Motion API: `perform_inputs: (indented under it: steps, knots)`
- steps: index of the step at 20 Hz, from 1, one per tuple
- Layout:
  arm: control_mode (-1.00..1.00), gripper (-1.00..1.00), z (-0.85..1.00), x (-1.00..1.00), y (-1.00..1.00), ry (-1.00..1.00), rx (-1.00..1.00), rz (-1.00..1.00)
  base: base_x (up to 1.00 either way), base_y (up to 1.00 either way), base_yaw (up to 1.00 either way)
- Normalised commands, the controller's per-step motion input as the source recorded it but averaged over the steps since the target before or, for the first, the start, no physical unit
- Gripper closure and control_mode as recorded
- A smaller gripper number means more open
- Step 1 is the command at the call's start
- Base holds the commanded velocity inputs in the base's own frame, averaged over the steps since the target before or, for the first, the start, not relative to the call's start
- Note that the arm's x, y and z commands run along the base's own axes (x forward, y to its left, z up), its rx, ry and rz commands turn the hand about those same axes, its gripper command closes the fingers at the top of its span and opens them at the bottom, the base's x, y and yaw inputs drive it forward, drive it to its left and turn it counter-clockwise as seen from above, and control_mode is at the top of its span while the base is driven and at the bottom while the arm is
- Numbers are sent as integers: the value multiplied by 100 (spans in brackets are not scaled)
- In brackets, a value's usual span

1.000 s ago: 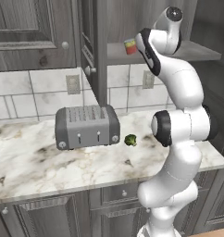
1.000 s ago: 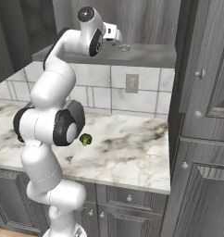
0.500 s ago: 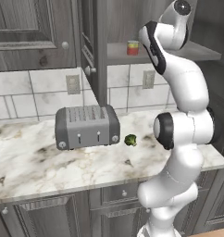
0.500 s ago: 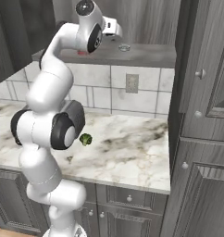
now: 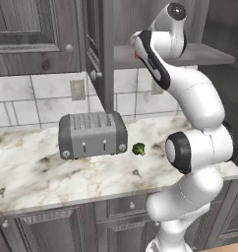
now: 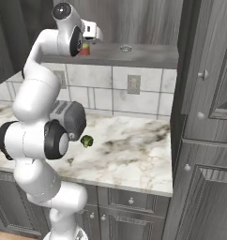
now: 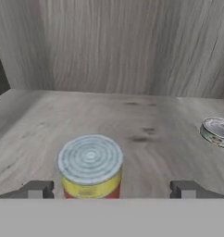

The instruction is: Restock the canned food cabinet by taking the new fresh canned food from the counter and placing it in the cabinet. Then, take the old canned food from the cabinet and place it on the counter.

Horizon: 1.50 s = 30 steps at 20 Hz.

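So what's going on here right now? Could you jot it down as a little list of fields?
place: kitchen, open wall cabinet above a marble counter
gripper: open, fingers either side of the red and yellow can, not gripping
flat silver tin: on the same shelf, apart from the can
on the counter: toaster, broccoli floret
task stage: tin in cabinet; can not yet lifted

A grey toaster (image 5: 93, 134) stands just beside a broccoli floret (image 5: 138, 148).

arm (image 5: 199, 103): glossy white, rounded links | joints: dark grey-black caps | fingers (image 7: 37, 189): small, dark grey
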Motion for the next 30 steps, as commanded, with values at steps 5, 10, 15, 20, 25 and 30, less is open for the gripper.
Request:
perform_inputs:
  steps: [5,10,15,20,25,30]
  knots:
    - [-100,-100,-16,32,7,0,0,0,0,0,0]
    - [-100,-100,-17,30,0,0,0,0,0,0,0]
    - [-100,-100,-14,19,0,0,0,0,0,0,0]
    - [-100,100,-13,-2,0,0,1,0,0,0,0]
    - [-100,100,0,-1,0,0,0,0,0,0,0]
    - [-100,100,3,-80,0,-9,0,1,0,0,0]
